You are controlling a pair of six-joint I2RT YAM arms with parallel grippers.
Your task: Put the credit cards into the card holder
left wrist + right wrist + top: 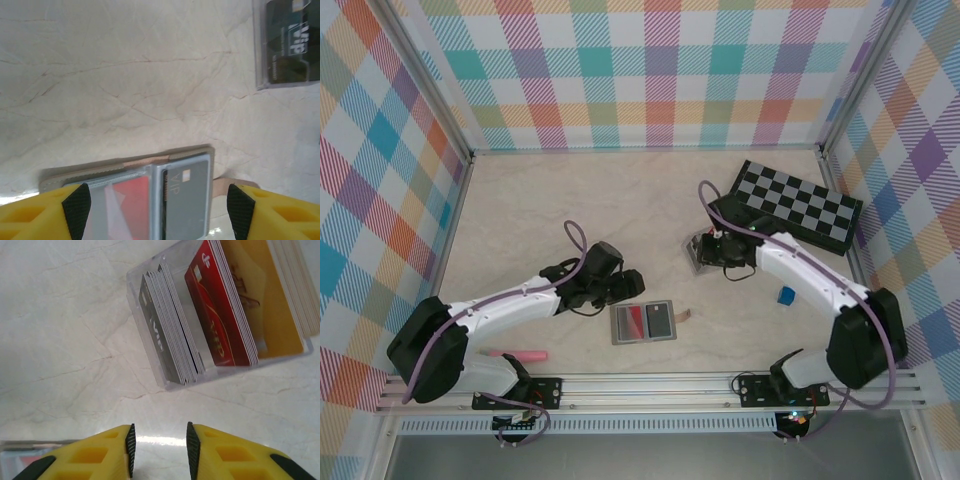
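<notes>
Already two cards (one red, one grey) sit in the holder, which lies between the wide, empty fingers of the left gripper. More cards wait in a tray just ahead of the right gripper, narrowly parted, holding nothing.

Robot lab test cell, plaid-patterned walls, aluminium frame, marble-look tabletop, bench-mounted robot arm
</notes>
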